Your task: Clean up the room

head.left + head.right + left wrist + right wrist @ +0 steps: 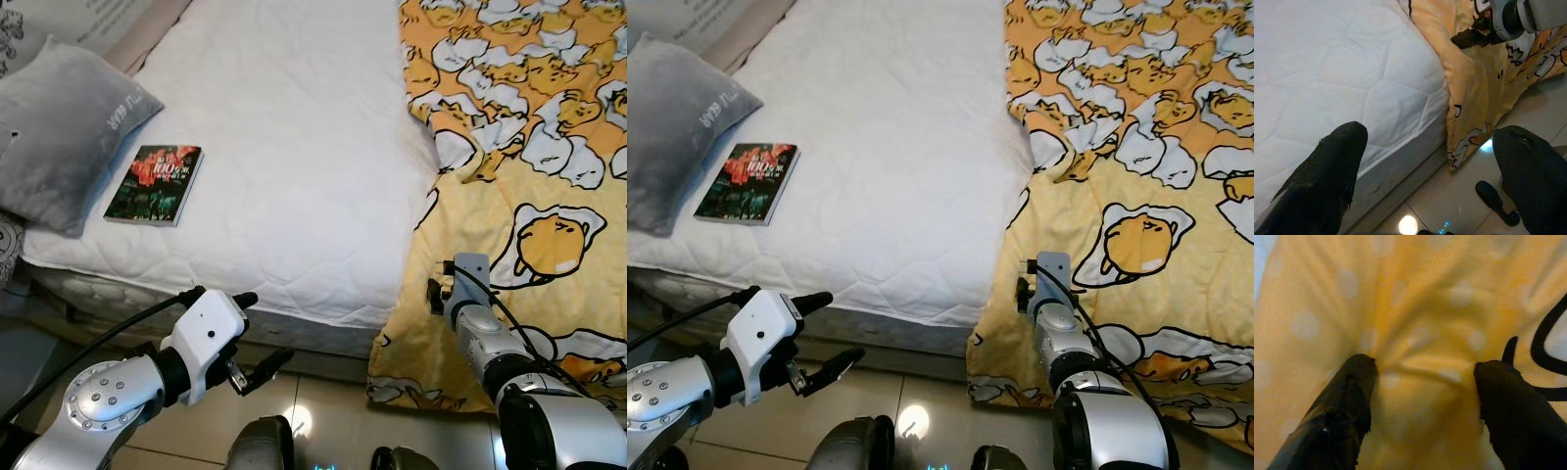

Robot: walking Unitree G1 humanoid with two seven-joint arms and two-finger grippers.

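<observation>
A yellow blanket (pixel 549 147) with cartoon eggs covers one side of the bed (pixel 294 147) and hangs over its edge toward the floor (pixel 323 401). The right gripper (pixel 1422 377) pushes into the part on top of the bed near the edge, its jaws spread wide with a bunch of yellow cloth between them, not squeezed tight. The left gripper (pixel 257 338) floats over the floor just beside the bed edge, jaws apart and holding nothing. On the bed, a dark book (pixel 154 184) lies next to a grey pillow (pixel 59 127).
</observation>
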